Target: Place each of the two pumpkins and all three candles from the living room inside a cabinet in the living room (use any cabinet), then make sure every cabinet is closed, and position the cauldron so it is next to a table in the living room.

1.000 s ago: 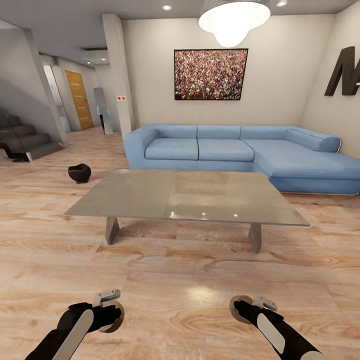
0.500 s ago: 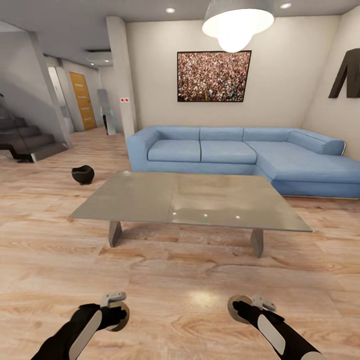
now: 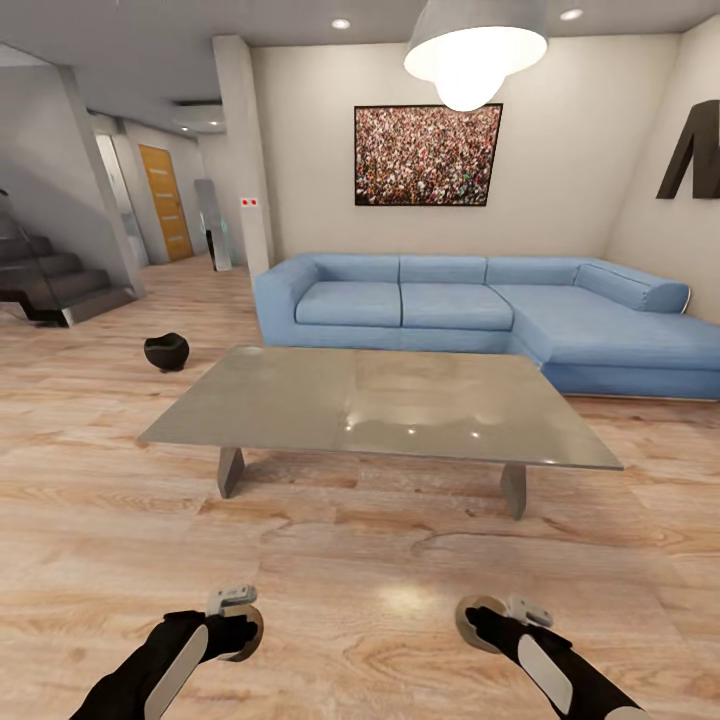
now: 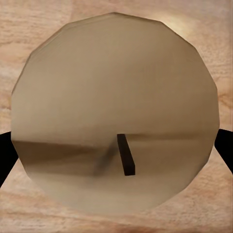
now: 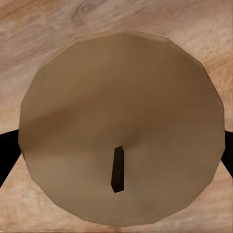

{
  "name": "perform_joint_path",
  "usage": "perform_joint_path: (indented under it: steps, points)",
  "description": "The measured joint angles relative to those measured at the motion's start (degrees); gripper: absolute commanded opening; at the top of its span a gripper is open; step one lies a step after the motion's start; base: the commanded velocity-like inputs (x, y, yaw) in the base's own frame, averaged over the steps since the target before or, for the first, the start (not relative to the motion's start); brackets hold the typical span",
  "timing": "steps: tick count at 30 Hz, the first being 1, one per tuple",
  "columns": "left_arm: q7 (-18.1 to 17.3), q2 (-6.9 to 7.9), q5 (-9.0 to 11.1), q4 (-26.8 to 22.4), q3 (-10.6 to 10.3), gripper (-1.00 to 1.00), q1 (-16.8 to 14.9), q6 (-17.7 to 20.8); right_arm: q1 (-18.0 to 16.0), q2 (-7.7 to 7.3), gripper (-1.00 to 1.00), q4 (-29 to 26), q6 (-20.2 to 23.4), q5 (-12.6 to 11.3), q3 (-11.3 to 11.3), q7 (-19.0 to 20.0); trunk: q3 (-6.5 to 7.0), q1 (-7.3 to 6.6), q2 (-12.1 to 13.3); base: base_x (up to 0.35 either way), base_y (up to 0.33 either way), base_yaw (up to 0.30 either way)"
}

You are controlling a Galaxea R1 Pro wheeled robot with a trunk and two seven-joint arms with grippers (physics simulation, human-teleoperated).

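My left gripper [image 3: 238,628] is shut on a beige-brown candle [image 4: 114,97]; in the left wrist view I see its round top and dark wick, with black fingers [image 4: 4,158] at both sides. My right gripper [image 3: 480,625] is shut on a second candle [image 5: 121,111] in the same way. Both hang low over the wooden floor. Ahead stands the low grey glossy coffee table [image 3: 300,400]. The black cauldron [image 3: 166,351] sits on the floor beyond the table's far left corner, apart from it. Pumpkins and the cabinet are out of view.
A blue corner sofa [image 3: 480,305] runs behind the table along the back wall. Dark stairs [image 3: 55,280] rise at the far left beside a hallway with an orange door [image 3: 162,200]. A pendant lamp [image 3: 475,50] hangs above. Open wooden floor lies between me and the table.
The whole view has shifted slightly, so the camera has moved; the room's things have stayed put. Both grippers still hold their candles in about the same place.
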Motion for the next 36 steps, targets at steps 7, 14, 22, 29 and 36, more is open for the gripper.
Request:
perform_joint_path:
  steps: [7, 14, 22, 29, 36]
  points:
    - [0.0, -0.02, 0.0, 0.0, 0.0, -1.0, 0.0, 0.0, 0.0, -0.11, -1.0, 3.9, 0.0, -0.1, 0.2, 6.3, 0.0, 0.0, 0.0, 0.0, 0.0, 0.0]
    - [-0.2, -0.07, 0.1, -0.3, 0.0, -1.0, 0.0, 0.0, 0.0, -0.3, -1.0, 4.3, -0.3, -0.1, 0.2, 6.8, 0.72, -0.87, 1.6, 0.0, 0.0, 0.0]
    - [-0.2, -0.93, 0.4, 0.3, -0.1, -1.0, 0.0, 0.0, 0.0, -0.25, -1.0, 4.3, -1.3, -0.2, 0.2, 6.7, 2.15, -2.63, 4.8, 0.0, 0.0, 0.0]
    - [-0.2, -1.8, 0.0, 1.4, -0.1, -1.0, 0.0, 0.0, 0.0, -0.21, -1.0, 4.3, -1.7, -0.2, 0.2, 6.8, 3.41, -4.17, 7.6, 0.0, 0.0, 0.0]
    - [-0.2, -1.83, -0.1, 1.5, -0.1, -1.0, 0.0, 0.0, 0.0, -0.16, -1.0, 4.3, -1.7, -0.2, 0.2, 6.7, 4.66, -5.71, 10.4, 0.0, 0.0, 0.0]
